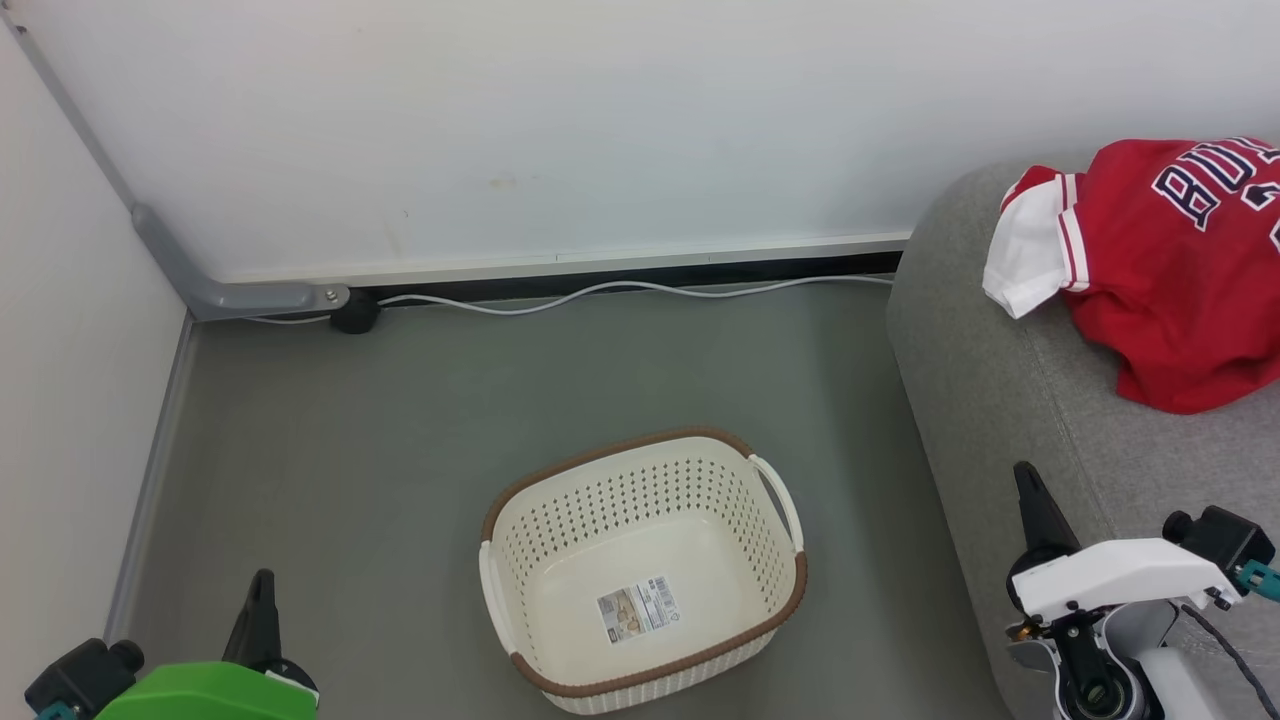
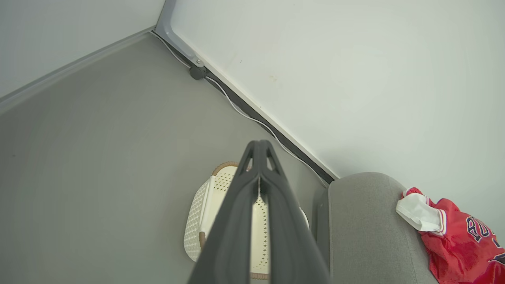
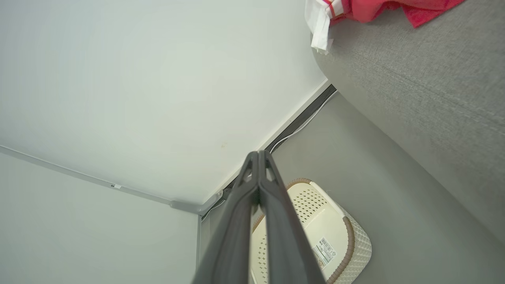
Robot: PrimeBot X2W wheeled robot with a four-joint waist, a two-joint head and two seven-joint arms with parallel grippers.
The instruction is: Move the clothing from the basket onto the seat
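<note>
The cream perforated basket (image 1: 640, 570) stands on the grey floor with only its paper label inside; it also shows as the basket (image 2: 205, 213) and the basket (image 3: 335, 236). The red clothing (image 1: 1170, 270), a jersey with a white sleeve and navy lettering, lies crumpled on the grey seat (image 1: 990, 400), also seen as the clothing (image 2: 457, 240) and the clothing (image 3: 367, 8). My left gripper (image 1: 262, 585) is shut at the lower left, holding nothing; in its wrist view the left gripper (image 2: 259, 145) has its fingers pressed together. My right gripper (image 1: 1025, 475) is shut over the seat's front edge, and the right gripper (image 3: 258, 154) is likewise shut and holds nothing.
A white wall (image 1: 500, 130) runs behind, with a white cable (image 1: 620, 290) and a dark strip along its base. A grey bracket (image 1: 240, 295) sits in the left corner, where a side wall (image 1: 70, 400) closes in. Grey floor (image 1: 400, 420) surrounds the basket.
</note>
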